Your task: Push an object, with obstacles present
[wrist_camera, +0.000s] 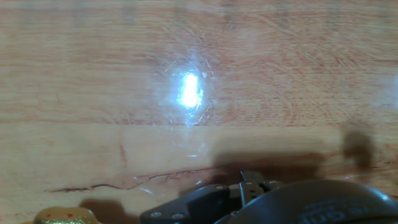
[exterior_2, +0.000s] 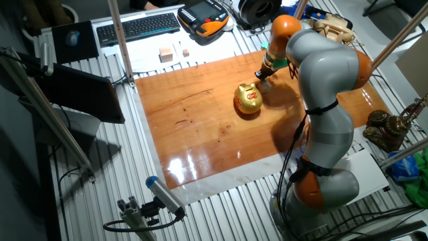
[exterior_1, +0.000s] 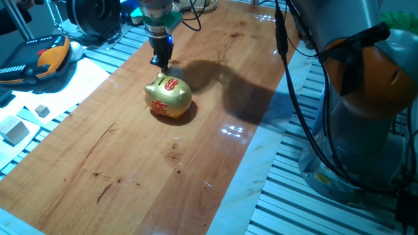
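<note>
The object, a small light-wood cube, shows in both fixed views. The obstacle is a shiny gold piggy bank [exterior_1: 168,96] with red markings, standing on the wooden tabletop [exterior_1: 130,170]. It also appears in the other fixed view [exterior_2: 249,99], and its top just peeks into the hand view's bottom left corner [wrist_camera: 62,216]. My gripper [exterior_1: 161,64] points straight down just behind the pig, tips close to the board and near the pig's back. In the other fixed view the gripper [exterior_2: 261,75] sits beside the pig. The hand view shows the gripper [wrist_camera: 249,183] with its fingers together and nothing between them.
Off the board on the slatted surface lie a larger pale wooden block [exterior_1: 14,129] and a tinier wooden cube [exterior_1: 42,111]. An orange-and-black teach pendant [exterior_1: 39,59] and a keyboard [exterior_2: 137,27] lie beyond them. The arm's base [exterior_2: 321,187] stands at the board's edge.
</note>
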### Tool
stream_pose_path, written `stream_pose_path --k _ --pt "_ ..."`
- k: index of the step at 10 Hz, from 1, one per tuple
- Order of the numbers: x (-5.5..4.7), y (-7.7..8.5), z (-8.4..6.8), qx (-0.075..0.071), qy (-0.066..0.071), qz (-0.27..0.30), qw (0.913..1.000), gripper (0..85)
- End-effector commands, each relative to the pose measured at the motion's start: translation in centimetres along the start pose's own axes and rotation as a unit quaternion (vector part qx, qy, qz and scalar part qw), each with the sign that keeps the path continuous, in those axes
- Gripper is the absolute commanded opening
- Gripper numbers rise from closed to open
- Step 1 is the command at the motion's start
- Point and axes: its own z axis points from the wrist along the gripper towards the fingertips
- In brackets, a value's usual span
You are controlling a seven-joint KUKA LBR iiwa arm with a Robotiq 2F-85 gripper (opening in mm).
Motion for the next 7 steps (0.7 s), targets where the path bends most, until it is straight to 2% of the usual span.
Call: stream_pose_path --k 1,3,4,5,7 --pt "0.0 0.0 0.0 0.0 0.0 0.0 1.0 0.0" --pt "0.1 0.0 -0.1 -0.003 0.002 -0.003 1.0 0.0" --pt "0.5 0.0 -0.4 -0.001 0.003 -0.004 1.0 0.0" --pt "1.4 -0.1 -0.3 0.0 0.001 -0.003 1.0 0.0" --pt "2.5 -0.3 -0.4 -0.004 0.0 -0.002 1.0 0.0"
